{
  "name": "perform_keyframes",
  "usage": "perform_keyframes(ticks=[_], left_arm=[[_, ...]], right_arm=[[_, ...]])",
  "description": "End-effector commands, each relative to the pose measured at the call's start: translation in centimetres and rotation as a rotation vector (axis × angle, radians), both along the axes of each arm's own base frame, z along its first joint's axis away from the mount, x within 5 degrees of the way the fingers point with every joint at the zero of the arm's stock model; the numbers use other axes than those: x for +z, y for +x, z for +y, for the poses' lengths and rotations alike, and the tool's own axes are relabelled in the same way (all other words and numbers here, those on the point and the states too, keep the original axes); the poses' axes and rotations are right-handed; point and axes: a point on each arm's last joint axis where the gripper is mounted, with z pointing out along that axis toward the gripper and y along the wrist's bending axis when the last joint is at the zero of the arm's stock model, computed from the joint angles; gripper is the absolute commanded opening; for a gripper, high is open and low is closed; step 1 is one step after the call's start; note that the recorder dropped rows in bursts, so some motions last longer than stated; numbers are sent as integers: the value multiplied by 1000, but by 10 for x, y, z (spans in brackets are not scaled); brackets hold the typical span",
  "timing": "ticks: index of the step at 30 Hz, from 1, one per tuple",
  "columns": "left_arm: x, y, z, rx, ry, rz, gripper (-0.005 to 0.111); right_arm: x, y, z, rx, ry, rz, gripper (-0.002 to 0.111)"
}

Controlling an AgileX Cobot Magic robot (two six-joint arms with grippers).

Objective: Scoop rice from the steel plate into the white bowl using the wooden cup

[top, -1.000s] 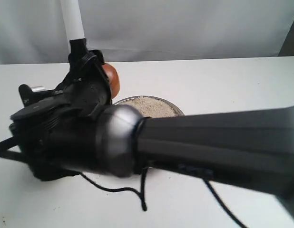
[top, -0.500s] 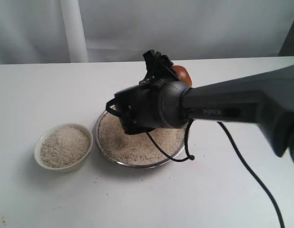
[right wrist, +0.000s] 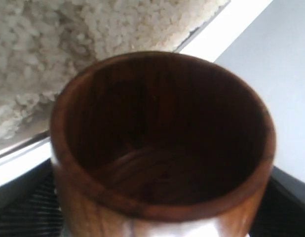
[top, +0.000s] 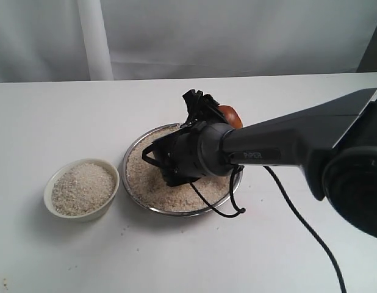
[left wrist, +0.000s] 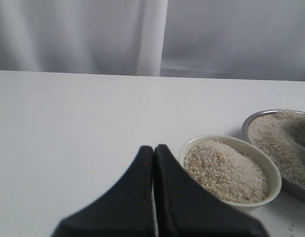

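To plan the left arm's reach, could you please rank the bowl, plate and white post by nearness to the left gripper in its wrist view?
1. Bowl, just ahead of the left gripper.
2. Plate, beyond the bowl.
3. White post, behind the table.

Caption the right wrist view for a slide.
Empty wooden cup seen down its mouth, rice and the steel plate's rim behind it.

White tabletop point(top: 66, 256) before a pale grey draped curtain point(top: 237, 36), one white vertical strip point(top: 94, 39), soft even light.
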Motion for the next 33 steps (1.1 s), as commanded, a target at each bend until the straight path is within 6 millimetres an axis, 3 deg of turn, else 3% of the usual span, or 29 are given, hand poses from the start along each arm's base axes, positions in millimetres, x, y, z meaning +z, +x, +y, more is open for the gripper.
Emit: perform_keyframes(ticks=[1, 15, 33], left_arm=[[1, 0, 0, -4, -11, -9, 0], [1, 0, 0, -4, -11, -9, 0], [1, 0, 0, -4, -11, -9, 0]], right_arm=[[-2, 3, 0, 17, -22, -7, 0], [-9, 0, 4, 25, 16, 34, 0], [-13, -28, 33, 63, 185, 156, 0]])
